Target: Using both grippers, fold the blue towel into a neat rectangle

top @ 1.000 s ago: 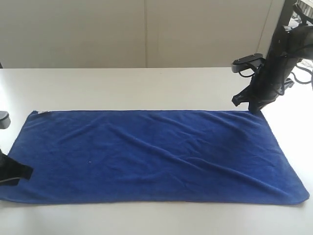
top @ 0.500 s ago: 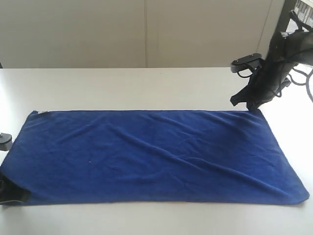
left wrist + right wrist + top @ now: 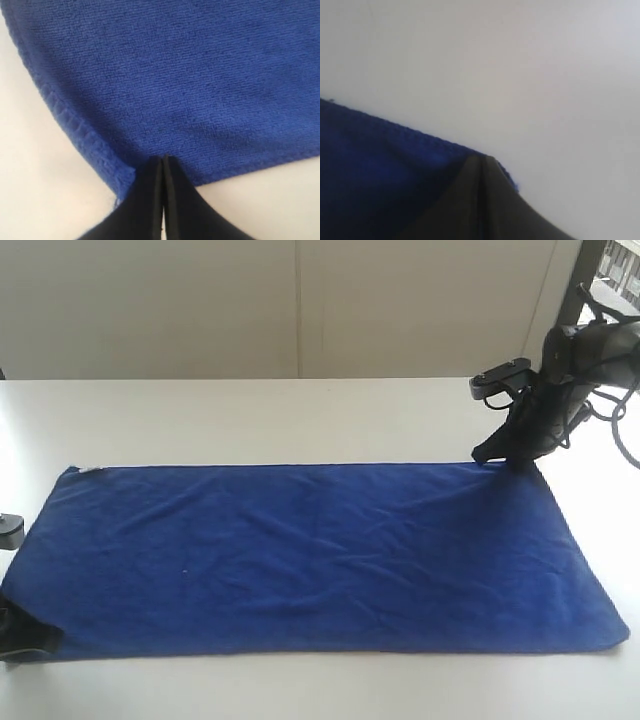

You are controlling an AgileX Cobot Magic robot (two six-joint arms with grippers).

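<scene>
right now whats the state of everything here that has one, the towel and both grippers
towel: unfolded, spread flat on the table, lightly wrinkled
left gripper: jaws shut, tips on the towel's near left corner, cloth not lifted
right gripper: jaws shut, tips at the towel's far right corner, corner lying flat

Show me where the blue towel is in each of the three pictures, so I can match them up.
Exterior view: the towel lies spread flat across the white table.
Left wrist view: the towel fills most of the picture, with one corner at the left gripper.
Right wrist view: one towel corner shows, at the right gripper.
Shared landmark: the white table, bare beside the towel in all three.
</scene>
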